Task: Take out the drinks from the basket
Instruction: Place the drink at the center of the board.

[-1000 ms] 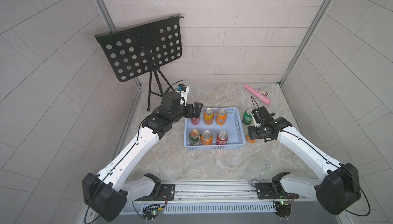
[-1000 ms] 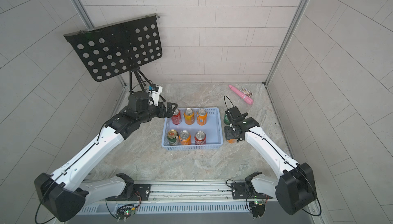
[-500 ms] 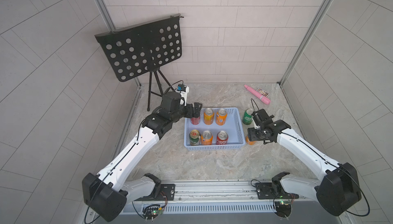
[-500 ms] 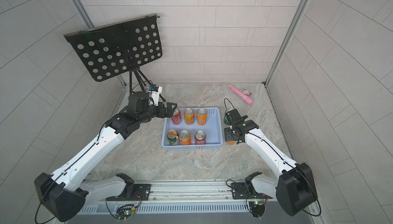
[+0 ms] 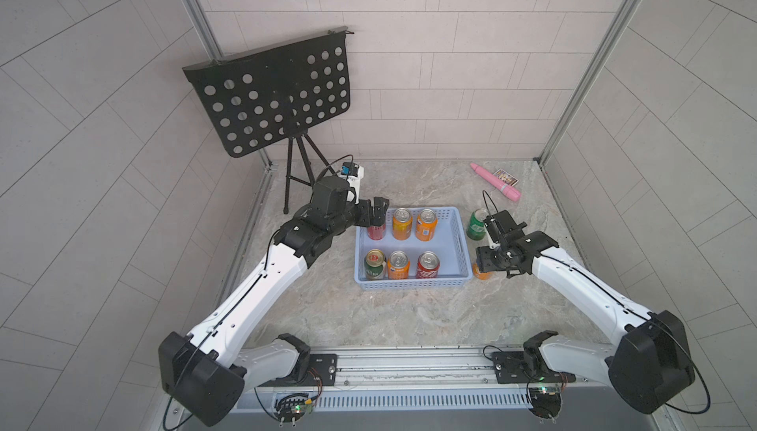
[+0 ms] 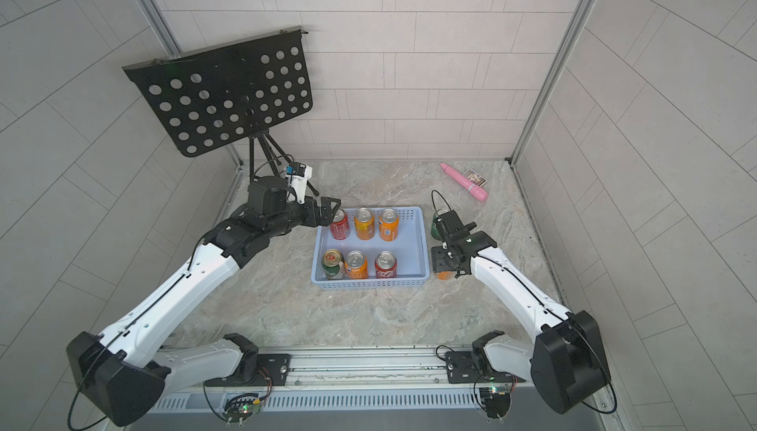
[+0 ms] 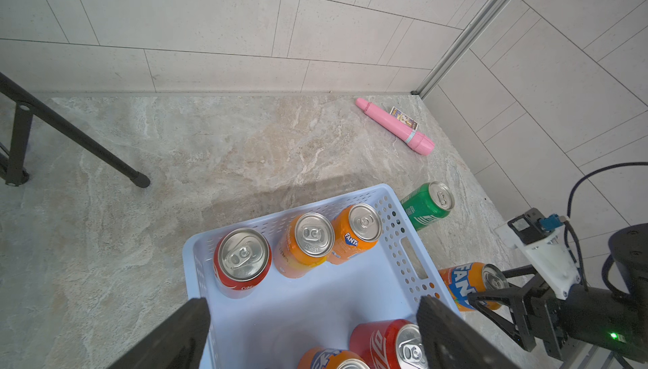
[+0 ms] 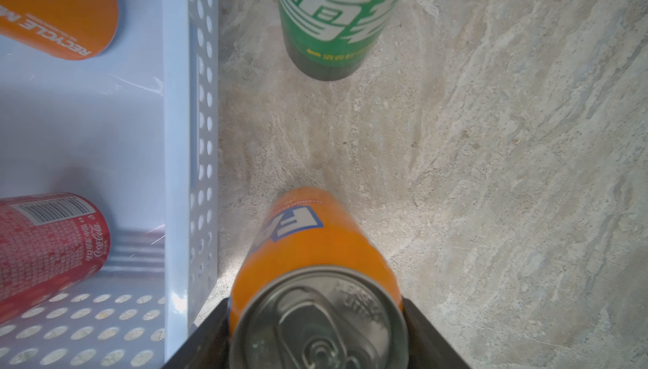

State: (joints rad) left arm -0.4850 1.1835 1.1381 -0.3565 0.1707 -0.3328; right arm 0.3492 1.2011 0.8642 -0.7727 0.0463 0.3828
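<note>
The light-blue basket (image 5: 411,283) (image 6: 368,283) holds several upright drinks: a red can (image 5: 376,231) and two orange cans (image 5: 402,224) (image 5: 426,225) at the back, and a green can with a red-gold label (image 5: 375,264), an orange can (image 5: 398,265) and a red can (image 5: 428,265) in front. My left gripper (image 5: 379,207) (image 7: 314,309) is open above the back-left red can (image 7: 242,262). My right gripper (image 5: 485,263) (image 8: 315,314) is shut on an orange can (image 8: 308,244), upright just right of the basket, base at the table. A green can (image 5: 476,225) (image 8: 333,16) stands behind it.
A black music stand (image 5: 272,93) on a tripod stands at the back left, one leg (image 7: 80,139) close to my left arm. A pink stick (image 5: 495,181) and a small card (image 5: 507,177) lie at the back right. Walls close in on three sides.
My right gripper with the orange can has shifted slightly toward the front beside the basket. The left arm has stayed put.
</note>
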